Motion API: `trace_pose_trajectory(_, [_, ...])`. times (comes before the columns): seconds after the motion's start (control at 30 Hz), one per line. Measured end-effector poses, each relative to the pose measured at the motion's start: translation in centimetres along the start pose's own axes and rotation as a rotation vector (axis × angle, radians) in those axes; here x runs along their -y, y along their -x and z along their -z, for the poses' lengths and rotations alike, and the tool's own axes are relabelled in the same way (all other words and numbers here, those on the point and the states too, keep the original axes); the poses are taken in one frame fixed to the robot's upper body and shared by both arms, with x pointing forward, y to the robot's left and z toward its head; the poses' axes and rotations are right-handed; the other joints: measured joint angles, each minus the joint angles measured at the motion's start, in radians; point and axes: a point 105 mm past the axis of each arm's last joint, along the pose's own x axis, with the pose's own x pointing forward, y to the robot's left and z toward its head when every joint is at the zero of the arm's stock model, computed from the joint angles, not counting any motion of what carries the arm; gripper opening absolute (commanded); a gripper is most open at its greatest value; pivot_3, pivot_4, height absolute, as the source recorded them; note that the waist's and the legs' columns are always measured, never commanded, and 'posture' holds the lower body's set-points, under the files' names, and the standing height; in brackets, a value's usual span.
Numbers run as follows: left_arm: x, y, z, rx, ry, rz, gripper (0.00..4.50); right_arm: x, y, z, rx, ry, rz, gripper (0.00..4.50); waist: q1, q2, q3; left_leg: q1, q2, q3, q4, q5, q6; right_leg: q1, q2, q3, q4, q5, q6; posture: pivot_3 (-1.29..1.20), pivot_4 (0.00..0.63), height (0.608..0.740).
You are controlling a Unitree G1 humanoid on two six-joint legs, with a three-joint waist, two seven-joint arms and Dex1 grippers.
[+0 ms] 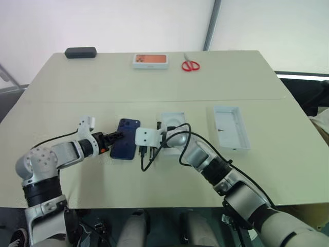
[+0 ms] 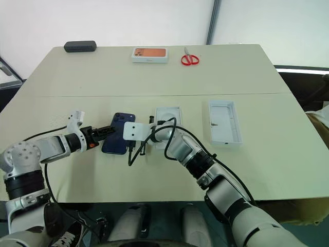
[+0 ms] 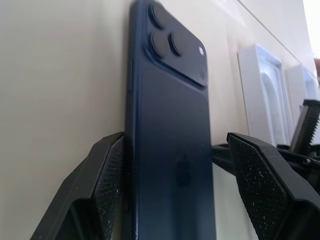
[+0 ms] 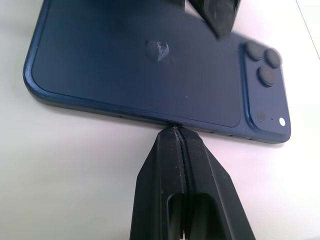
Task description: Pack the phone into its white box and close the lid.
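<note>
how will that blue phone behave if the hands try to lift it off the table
The phone looks stiff, so it shouldn't flex. Its glossy back probably slips between pads. Lying flat on the table, its thin edge offers little purchase for the left hand.

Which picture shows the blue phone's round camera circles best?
The right wrist view: the dark navy-blue glossy phone lies nearly whole, lenses clear, with the shut right gripper at its edge. The left wrist view shows it steeply slanted between the open left gripper's fingers. Both eye views show it small.
</note>
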Motion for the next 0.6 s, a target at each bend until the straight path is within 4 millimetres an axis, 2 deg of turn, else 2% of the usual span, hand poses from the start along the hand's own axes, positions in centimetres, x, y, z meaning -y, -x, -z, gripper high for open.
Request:
trace_pose_trajectory(0.2, [0.92, -0.59, 0.71, -0.032, -0.015, 0.029, 3.35, -0.03, -0.03, 0.03, -0.002, 0.006, 0.003, 0.01, 0.000, 0.000, 0.000, 0.000, 0.000, 0.000, 0.000, 0.000, 0.000, 0.000, 0.000, 0.000, 0.000, 0.000, 0.000, 0.00, 0.150, 0.740])
trace_pose_trajectory(0.6, [0.18, -0.09, 0.91, 0.048, 0.057, 0.084, 3.35, -0.21, -0.02, 0.09, 0.003, 0.015, 0.009, 0.01, -0.004, 0.000, 0.000, 0.000, 0.001, 0.000, -0.002, 0.000, -0.001, 0.000, 0.000, 0.000, -0.002, 0.000, 0.000, 0.00, 0.150, 0.740])
